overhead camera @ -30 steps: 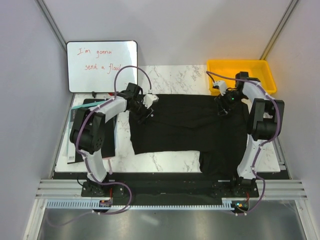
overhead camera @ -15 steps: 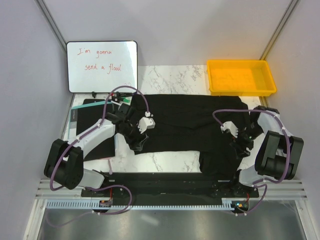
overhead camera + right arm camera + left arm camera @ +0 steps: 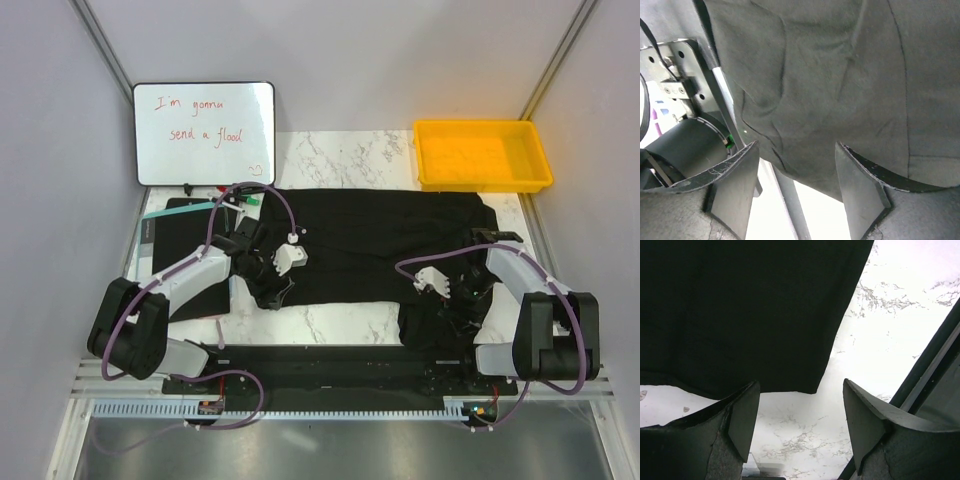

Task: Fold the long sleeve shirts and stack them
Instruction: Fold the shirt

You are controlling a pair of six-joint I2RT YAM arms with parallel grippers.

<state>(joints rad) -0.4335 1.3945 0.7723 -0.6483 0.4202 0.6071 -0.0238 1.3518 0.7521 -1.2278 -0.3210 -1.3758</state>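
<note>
A black long sleeve shirt (image 3: 375, 245) lies spread flat across the marble table, with a part hanging toward the near edge at the right (image 3: 435, 325). My left gripper (image 3: 271, 288) is open and empty, low over the shirt's near-left corner. In the left wrist view the shirt's corner (image 3: 790, 365) lies just beyond the open gripper (image 3: 800, 427), with bare marble between the jaws. My right gripper (image 3: 460, 305) is open and empty over the shirt's near-right part. In the right wrist view the cloth's hem (image 3: 815, 125) lies just beyond the open gripper (image 3: 796, 192).
A whiteboard (image 3: 203, 132) with red writing stands at the back left. A yellow bin (image 3: 482, 155) sits at the back right. A flat black board (image 3: 180, 235) lies left of the shirt, under my left arm. Markers (image 3: 243, 198) lie by the whiteboard. A black rail (image 3: 340, 355) runs along the near edge.
Both arms have pulled back from the shirt's middle-left and far-right parts toward the near edge. The left gripper now sits at the near-left corner, the right over the near-right part. The shirt lies much as before.
</note>
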